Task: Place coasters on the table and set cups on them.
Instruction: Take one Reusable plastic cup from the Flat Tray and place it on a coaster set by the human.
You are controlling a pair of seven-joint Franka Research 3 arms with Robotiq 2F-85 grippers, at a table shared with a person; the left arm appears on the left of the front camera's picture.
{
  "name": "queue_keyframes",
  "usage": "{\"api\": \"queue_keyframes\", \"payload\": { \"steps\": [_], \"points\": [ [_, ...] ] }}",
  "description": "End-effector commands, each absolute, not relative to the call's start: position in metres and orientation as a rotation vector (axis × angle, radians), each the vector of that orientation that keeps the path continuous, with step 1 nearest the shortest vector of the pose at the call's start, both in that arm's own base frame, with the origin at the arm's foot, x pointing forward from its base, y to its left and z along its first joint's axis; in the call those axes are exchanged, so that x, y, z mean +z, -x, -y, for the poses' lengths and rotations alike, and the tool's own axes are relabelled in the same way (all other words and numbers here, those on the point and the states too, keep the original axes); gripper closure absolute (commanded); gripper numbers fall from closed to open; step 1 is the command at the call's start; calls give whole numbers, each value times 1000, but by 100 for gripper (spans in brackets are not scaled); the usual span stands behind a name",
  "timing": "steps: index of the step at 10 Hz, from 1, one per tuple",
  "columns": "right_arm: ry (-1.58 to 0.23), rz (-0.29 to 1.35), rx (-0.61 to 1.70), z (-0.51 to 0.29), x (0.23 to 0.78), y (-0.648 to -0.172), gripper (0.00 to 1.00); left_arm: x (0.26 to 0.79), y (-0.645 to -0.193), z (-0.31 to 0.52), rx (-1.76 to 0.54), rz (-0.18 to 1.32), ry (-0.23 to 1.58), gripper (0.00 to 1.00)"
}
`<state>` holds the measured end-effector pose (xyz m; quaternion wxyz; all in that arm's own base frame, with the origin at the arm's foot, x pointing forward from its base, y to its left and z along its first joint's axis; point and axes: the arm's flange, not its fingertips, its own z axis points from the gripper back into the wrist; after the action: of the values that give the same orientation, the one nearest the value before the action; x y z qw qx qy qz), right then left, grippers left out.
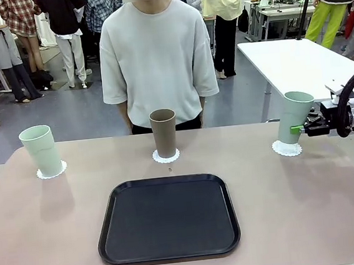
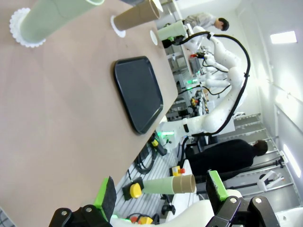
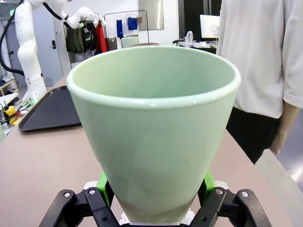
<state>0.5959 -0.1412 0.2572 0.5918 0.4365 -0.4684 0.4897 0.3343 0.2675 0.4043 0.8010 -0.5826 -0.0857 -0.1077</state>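
Right end effector [image 1: 297,129] clamped around pale green cup [image 1: 293,117]; left end effector [image 2: 161,196] wide, empty.

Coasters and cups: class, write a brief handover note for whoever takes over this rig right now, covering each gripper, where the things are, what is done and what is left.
Right gripper: shut on the right green cup, which stands on the right coaster, slightly tilted.
Left gripper: open, holding nothing, off the table.
Left green cup sits on the left coaster; brown cup on the middle coaster.
Black tray lies near the front edge.
Done: three coasters laid, two cups set and released.
Left: release the right cup and withdraw.
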Motion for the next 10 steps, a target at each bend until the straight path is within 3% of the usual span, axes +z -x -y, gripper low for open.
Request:
{"api": "queue_keyframes", "payload": {
  "steps": [1,10],
  "points": [
    [-1005,1045,1162,138,252,-605,18,407,-334,-268,-231,185,1250,0],
    [-1034,1005,1168,141,229,-613,18,407,-334,-268,-231,185,1250,0]
  ]
}}
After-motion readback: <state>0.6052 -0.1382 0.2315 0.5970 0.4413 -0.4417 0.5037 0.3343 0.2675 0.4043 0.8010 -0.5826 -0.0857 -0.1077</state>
